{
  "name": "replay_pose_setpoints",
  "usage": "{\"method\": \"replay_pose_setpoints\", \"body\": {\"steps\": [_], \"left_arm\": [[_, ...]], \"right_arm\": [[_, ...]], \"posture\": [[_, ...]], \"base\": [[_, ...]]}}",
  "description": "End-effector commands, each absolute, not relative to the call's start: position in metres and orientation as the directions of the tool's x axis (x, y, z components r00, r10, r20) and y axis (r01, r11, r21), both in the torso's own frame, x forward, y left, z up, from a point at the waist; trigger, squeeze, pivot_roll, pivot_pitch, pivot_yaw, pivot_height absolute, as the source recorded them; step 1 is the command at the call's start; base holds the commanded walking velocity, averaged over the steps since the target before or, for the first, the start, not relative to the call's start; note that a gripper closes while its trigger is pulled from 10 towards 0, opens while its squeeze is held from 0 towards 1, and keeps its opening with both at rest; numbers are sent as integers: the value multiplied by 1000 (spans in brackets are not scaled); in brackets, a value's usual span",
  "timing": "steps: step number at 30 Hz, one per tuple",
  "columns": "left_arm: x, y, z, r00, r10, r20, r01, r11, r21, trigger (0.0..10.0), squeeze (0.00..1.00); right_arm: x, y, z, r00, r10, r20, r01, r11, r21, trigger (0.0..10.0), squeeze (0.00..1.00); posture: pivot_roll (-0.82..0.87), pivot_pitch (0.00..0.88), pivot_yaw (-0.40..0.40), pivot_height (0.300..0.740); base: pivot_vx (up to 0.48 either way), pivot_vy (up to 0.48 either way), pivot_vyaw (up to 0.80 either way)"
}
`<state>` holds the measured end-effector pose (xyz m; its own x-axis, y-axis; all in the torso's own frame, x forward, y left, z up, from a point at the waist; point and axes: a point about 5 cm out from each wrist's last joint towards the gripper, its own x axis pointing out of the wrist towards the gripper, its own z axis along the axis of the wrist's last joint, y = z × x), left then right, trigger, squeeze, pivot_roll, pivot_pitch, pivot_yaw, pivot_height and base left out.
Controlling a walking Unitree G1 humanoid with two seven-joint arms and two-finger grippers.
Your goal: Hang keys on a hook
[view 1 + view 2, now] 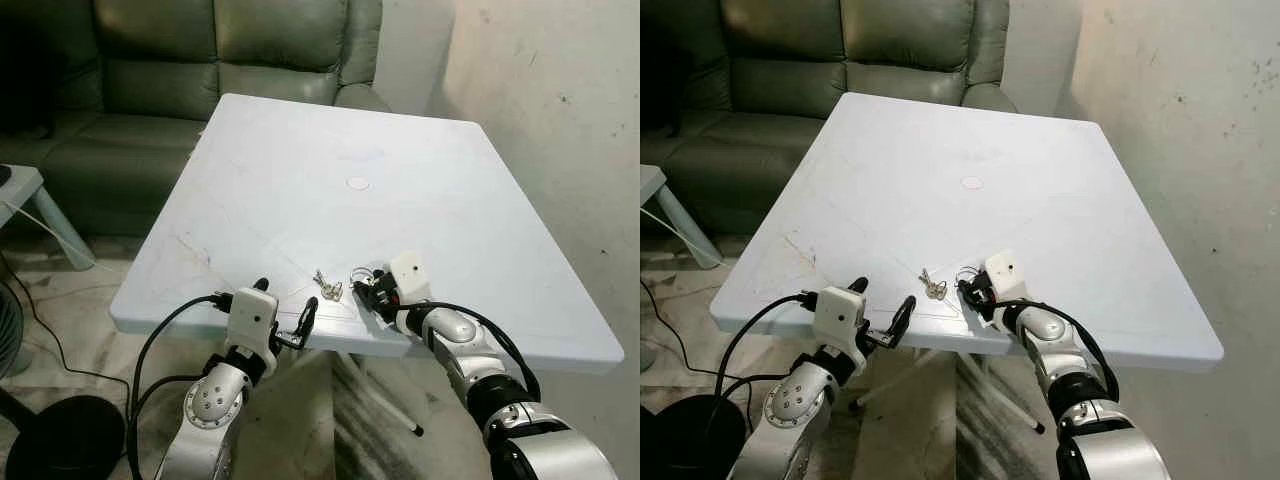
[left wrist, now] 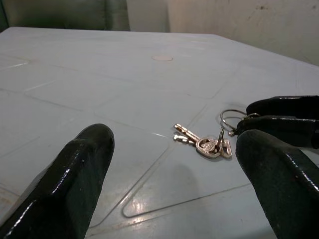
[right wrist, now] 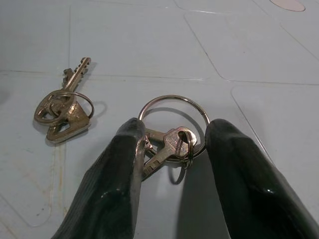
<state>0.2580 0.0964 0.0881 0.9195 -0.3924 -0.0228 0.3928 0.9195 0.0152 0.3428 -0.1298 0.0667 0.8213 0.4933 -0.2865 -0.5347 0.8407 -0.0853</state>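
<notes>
Silver arms (image 1: pixel 470 350); black cables (image 1: pixel 150 345)

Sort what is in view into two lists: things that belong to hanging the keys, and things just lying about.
Belongs to the job:
- large silver key ring with small keys, between the right end effector fingers
- brass-coloured key bunch on the white plastic table
- left end effector, open at the table edge

Just lying about:
- grey-green leather sofa
- black floor fan

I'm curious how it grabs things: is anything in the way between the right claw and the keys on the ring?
Nothing visible. The right gripper is closed on the key ring, holding it between its fingertips.
</notes>
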Motion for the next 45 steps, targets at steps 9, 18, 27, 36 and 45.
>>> {"method": "replay_pose_setpoints", "body": {"steps": [9,18,27,36,45], "left_arm": [[260,94,91,921,-390,-9,390,920,32,10000,0],[260,95,92,924,-381,-7,381,924,36,10000,0],[263,96,93,926,-379,-3,378,925,44,10000,0],[266,97,95,928,-374,4,373,926,51,10000,0],[269,98,96,933,-361,10,360,932,41,10000,0]], "right_arm": [[346,-133,70,835,476,-275,-519,847,-110,2392,0],[347,-133,72,839,472,-269,-516,848,-121,2275,0],[348,-130,71,834,471,-287,-520,845,-126,10000,0],[350,-131,74,862,440,-252,-481,867,-130,0,0],[353,-130,96,875,482,-45,-482,876,12,0,0]], "posture": [[33,0,-92,740],[33,0,-92,740],[36,0,-87,740],[33,0,-80,740],[29,0,-79,740]], "base": [[0,0,0],[0,0,0],[0,0,0],[0,0,0],[0,0,0]]}}
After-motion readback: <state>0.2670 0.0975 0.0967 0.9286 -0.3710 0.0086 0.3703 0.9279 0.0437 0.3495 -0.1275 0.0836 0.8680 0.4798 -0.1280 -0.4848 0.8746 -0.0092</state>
